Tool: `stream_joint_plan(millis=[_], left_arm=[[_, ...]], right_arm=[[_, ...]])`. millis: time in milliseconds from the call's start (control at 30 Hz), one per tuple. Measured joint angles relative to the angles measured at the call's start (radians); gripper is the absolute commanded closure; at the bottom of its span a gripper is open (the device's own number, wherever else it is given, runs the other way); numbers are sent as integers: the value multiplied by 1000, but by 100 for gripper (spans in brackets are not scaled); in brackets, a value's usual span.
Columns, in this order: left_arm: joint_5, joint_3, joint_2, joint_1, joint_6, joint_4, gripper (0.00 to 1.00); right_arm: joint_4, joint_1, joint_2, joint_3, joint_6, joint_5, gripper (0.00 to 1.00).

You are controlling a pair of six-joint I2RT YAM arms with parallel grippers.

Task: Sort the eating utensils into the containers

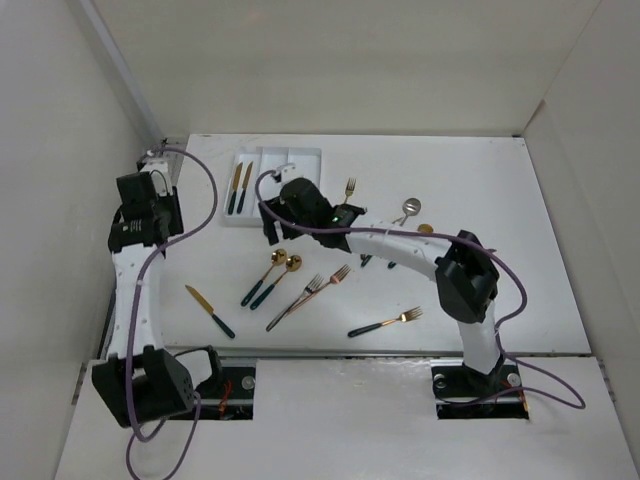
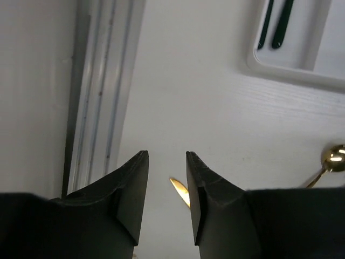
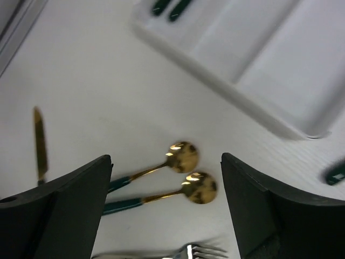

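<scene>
The top view is taking in the whole tabletop (image 1: 520,200), which neither wrist camera is doing. The tray (image 1: 300,160) is lying at the far left-centre with two knives (image 1: 238,188) in its leftmost compartment, and the right arm is reaching across and covering its near right corner. Loose utensils are lying in front of it: a knife (image 1: 210,311) near the left, two spoons (image 1: 266,280) side by side, a pair of forks (image 1: 312,292) crossing closely, and a lone fork (image 1: 385,322) nearer the front edge. Another fork (image 1: 350,188) and a silver spoon (image 1: 408,210) are lying beyond the arm. A piece or two are poking out from under that arm, too covered to name. Only the right wrist view is making clear that the right claw (image 3: 166,159) is standing wide apart and gripping nothing, hanging over the two spoons just off the tray's near wall. A fork's tines are being cut off at the bottom edge of that view. The left wrist view is showing the left claw (image 2: 166,155) narrowly parted and empty, beside the rail (image 2: 102,108), with the loose knife's tip lying on the tabletop below the gap. In the top view this claw is hard to pick out against the arm's dark body.
</scene>
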Motion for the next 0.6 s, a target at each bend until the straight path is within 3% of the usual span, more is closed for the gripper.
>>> stream_joint_plan(millis=[100,133,400,600], left_arm=[[-59,-31,-115,16,-50,19,66],[-86,-40,-160,15,-64,26,60],[-346,-3,-448,-13,-152,53,51],[-416,79,-529,-55,-160,57,50]], right_arm=[[20,77,3,1,-63,-82,22],[17,100,13,3,-77,-106,25],[-56,276,234,225,-153,-193,31],[-74,368,351,324,-141,-214,37]])
